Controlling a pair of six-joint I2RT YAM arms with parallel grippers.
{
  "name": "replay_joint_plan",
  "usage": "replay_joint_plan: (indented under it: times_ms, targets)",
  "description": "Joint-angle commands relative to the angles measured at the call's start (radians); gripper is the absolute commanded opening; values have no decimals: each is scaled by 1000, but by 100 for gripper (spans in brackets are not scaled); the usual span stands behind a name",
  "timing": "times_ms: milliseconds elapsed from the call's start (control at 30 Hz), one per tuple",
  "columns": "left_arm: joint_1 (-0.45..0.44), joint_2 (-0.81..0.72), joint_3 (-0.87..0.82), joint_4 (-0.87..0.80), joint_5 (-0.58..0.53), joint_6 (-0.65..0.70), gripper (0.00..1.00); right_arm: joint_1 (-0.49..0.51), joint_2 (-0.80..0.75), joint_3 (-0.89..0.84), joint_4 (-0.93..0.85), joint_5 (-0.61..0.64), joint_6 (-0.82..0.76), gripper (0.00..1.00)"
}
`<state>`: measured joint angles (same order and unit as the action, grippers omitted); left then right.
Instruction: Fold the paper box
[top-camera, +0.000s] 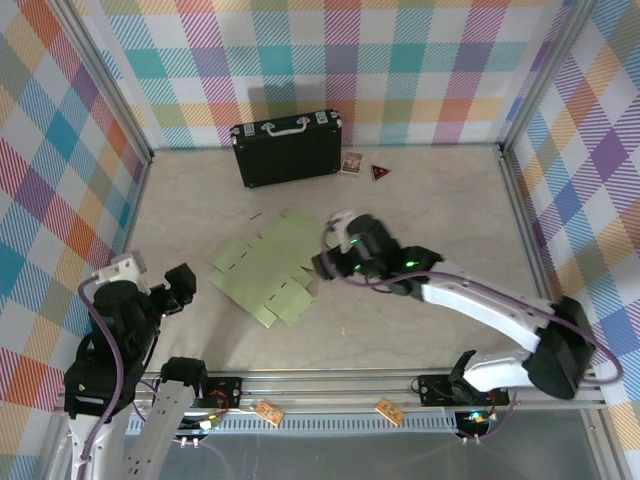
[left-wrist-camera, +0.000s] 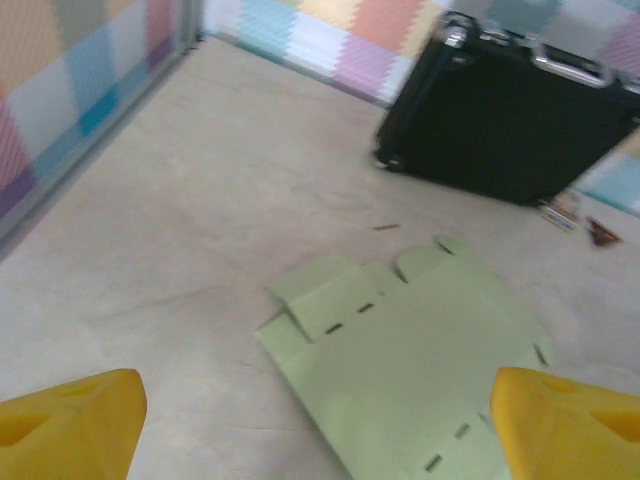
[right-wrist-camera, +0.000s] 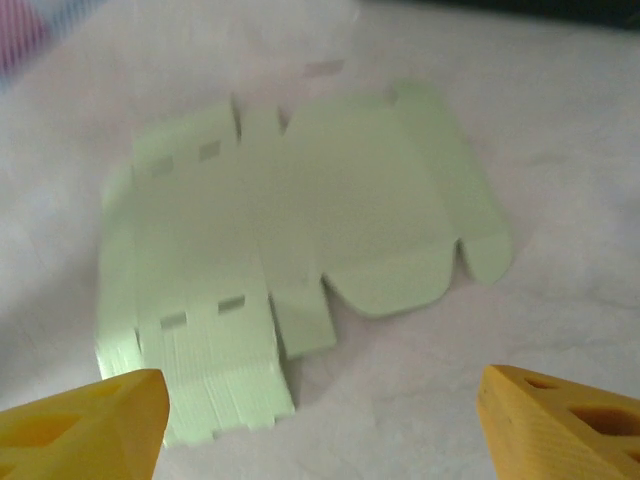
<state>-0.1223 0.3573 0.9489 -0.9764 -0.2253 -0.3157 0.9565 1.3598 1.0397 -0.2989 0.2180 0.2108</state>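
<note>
While flat, paper box (top-camera: 268, 268) diagonal.

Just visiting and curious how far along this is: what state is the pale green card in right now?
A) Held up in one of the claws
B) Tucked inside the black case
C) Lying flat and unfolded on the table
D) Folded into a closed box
C: the paper box lies flat on the table with its flaps spread out, and nothing grips it.
</note>
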Motion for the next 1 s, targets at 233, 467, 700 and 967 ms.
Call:
replay_joint_plan:
  times_ms: [233,467,700,967]
  targets:
    - [13,7,-24,-50,-280,-98,88,300,307,218,-140,279,-248,80]
    - [20,-28,-26,-68,-313,-120,85,370,508,399,-182,279,-289,80]
    - [21,-27,-28,-73,-324,-122,85,374,664,550,-191,219,-337,79]
    - [22,-35,-33,-75,-330,-123,85,376,812,689,-215,233,-363,79]
